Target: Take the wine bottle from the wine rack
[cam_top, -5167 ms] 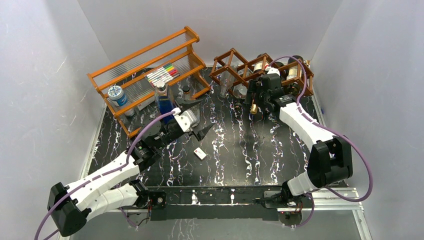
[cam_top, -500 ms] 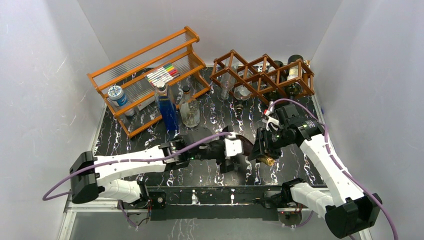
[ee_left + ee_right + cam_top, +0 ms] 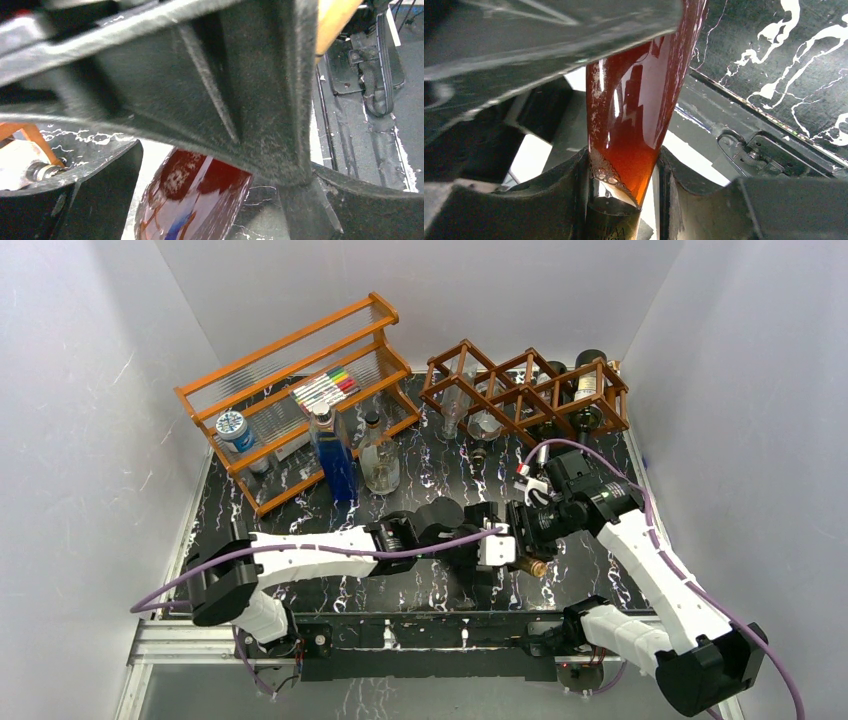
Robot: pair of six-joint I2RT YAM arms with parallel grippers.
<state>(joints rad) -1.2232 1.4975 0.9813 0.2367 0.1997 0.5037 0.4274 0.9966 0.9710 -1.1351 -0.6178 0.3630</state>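
Observation:
The wine bottle [image 3: 534,566] hangs over the near middle of the table, only its gold-capped end plain from above. My right gripper [image 3: 527,525] is shut on its neck [image 3: 624,165], and the amber body runs away from the fingers [image 3: 559,200]. My left gripper [image 3: 487,550] reaches in from the left and stands open around the bottle's labelled body [image 3: 195,200]. A pale gap shows beside its left finger [image 3: 75,200]. The dark reddish-brown wine rack [image 3: 525,390] stands at the back right, well apart from the bottle.
An orange tiered shelf [image 3: 300,370] at the back left holds markers [image 3: 325,388] and a jar [image 3: 232,427]. A blue bottle [image 3: 335,455] and a clear bottle [image 3: 380,465] stand before it. Other bottles [image 3: 585,390] lie in the rack. The metal front rail [image 3: 400,630] runs below the grippers.

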